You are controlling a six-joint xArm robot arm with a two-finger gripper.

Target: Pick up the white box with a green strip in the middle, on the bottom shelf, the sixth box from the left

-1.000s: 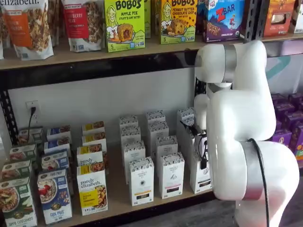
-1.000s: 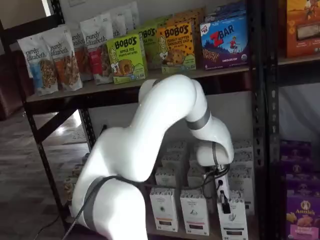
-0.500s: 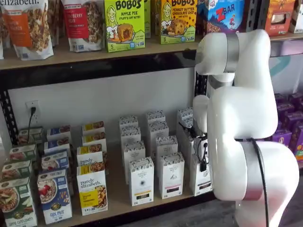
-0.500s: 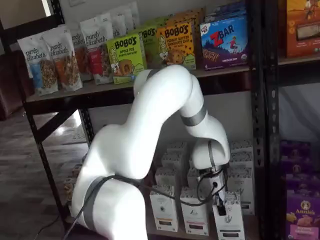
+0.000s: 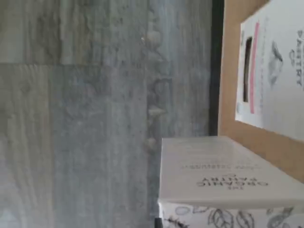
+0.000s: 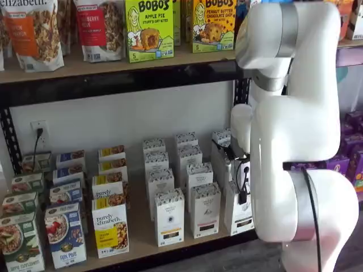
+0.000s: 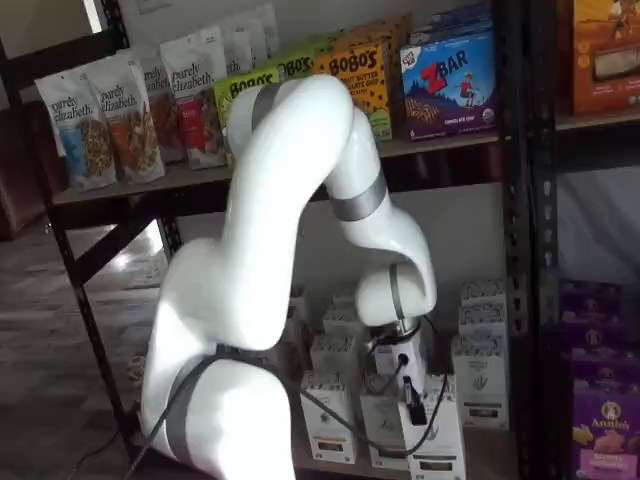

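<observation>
White box (image 7: 432, 440) clamped in tool (image 7: 412, 400)

White arm (image 6: 295, 124) w/ grey bands, blk cable (image 6: 313, 204)

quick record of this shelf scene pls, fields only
target: the white box, at the front edge of the bottom shelf
end effector: black fingers closed on the white box from above
wrist view: the box's top juts past the shelf rail, over the grey floor
neighbour: pink-striped white carton standing on the shelf board
</observation>
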